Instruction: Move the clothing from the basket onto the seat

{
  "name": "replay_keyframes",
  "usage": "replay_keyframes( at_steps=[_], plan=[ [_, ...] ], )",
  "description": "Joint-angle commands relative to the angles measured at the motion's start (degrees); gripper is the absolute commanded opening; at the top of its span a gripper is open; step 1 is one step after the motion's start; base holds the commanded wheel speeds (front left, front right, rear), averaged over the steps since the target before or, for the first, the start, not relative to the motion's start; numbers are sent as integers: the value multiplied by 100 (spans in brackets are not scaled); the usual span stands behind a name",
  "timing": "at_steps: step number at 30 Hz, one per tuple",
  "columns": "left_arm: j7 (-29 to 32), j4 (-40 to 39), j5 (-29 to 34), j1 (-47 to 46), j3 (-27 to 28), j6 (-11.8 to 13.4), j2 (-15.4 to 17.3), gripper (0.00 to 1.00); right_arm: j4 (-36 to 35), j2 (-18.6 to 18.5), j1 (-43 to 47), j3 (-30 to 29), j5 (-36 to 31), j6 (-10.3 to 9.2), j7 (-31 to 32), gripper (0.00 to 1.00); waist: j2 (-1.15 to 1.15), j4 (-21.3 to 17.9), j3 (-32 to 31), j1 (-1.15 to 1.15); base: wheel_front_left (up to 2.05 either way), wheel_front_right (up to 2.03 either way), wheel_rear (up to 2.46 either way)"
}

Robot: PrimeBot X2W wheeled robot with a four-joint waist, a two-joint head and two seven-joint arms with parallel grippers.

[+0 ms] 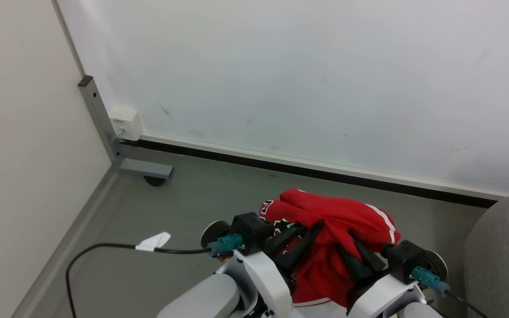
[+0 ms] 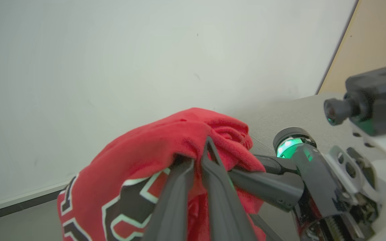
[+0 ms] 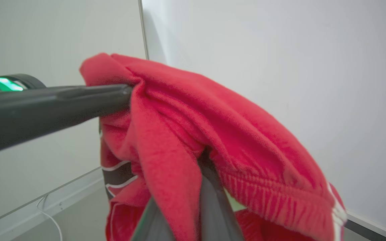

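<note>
While the left gripper [image 1: 309, 229] pinches a fold of the red jersey [image 1: 338, 216] between its two dark fingers, pressed together on the cloth, the right gripper [image 1: 348, 246] is clamped on the jersey from the other side. Its fingers are sunk into the folds with red fabric caught between them. Both grips sit near the top of the bundle, close together, and the jersey hangs bunched from them above the floor [image 1: 184, 198].

In the left wrist view, black-and-white block lettering shows on the jersey's lower left, below the pinch. In the right wrist view, white stripes edge the jersey's far right hem. A green light ring [image 2: 288, 147] glows on the right gripper, just right of the jersey.

To the jersey's right, apart from it, stands the rounded corner of the grey sofa [image 1: 502, 256]. Behind the jersey rises a pale wall panel [image 1: 303, 79] with a black strip along its base. Left of the jersey, a black cable [image 1: 104, 246] with a white tag [image 1: 153, 241] trails over the floor. Farther left and behind are a grey metal foot [image 1: 144, 167] and a white box [image 1: 125, 121].
</note>
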Motion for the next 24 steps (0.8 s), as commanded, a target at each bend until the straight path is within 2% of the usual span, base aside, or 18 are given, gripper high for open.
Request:
replay_keyframes(
  at_steps=[1,14,24],
  plan=[
    [-18,7,-6,63,4,30,39,100,-38,-38,57,-59,-14,-12,-12,0,0,-29,13,0,0,0,0],
    [-67,-400,102,411,48,98,292,100,-303,-224,389,-664,-193,-12,-13,0,0,-452,117,0,0,0,0],
    [-65,-1080,462,642,417,166,451,100,-745,-374,522,-1207,-512,-13,-13,0,0,-1374,236,0,0,0,0]
  ],
)
